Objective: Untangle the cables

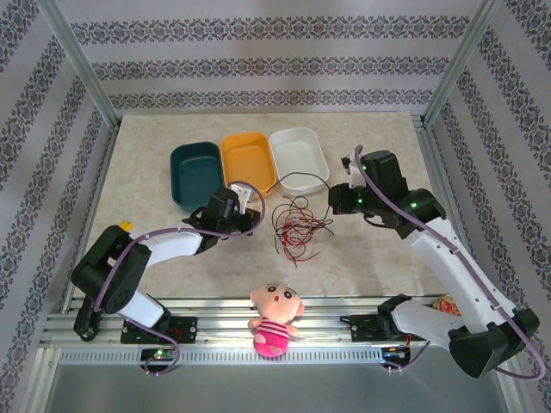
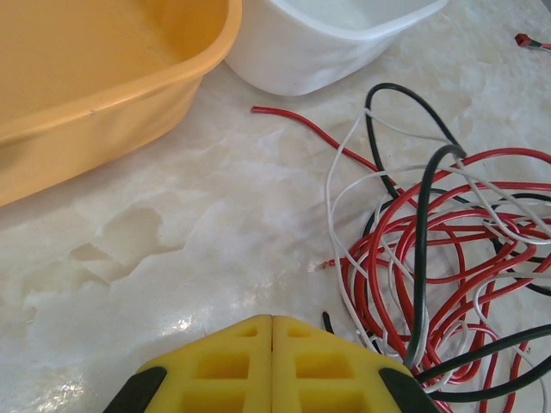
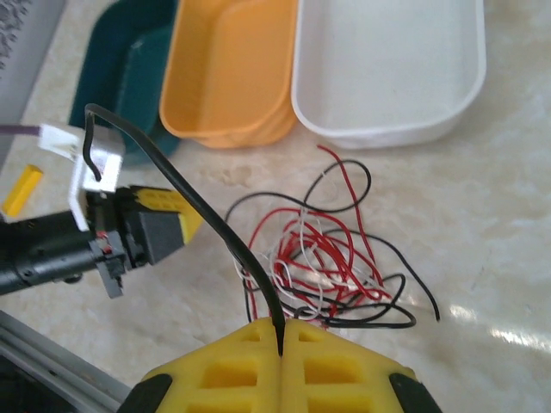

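The pale marbled table [image 1: 155, 163] carried three shallow plastic tubs in a row at its far side: a dark teal one [image 1: 196, 172], an orange one [image 1: 248, 159] and a white one [image 1: 298, 153]. Just in front of the orange and white tubs, between the two arms, lay the cables [image 1: 294, 225], a loose knot of thin red, black and white wires with the red loops most numerous.

The step in hand looked like drawing one strand free of the knot. To do that well, the pull would best be slow and directed away from the pile, following the strand's own run. The other arm could pin the remaining loops flat so that the whole bundle did not lift or drag with it.

The right gripper [image 3: 281, 331] had its yellow jaws pressed together on a single black wire [image 3: 185, 183], which rose from the seam between them and curved away over the table. The left gripper [image 2: 272, 331] was also fully closed, just beside the tangle's edge. Nothing could be seen between its jaws.
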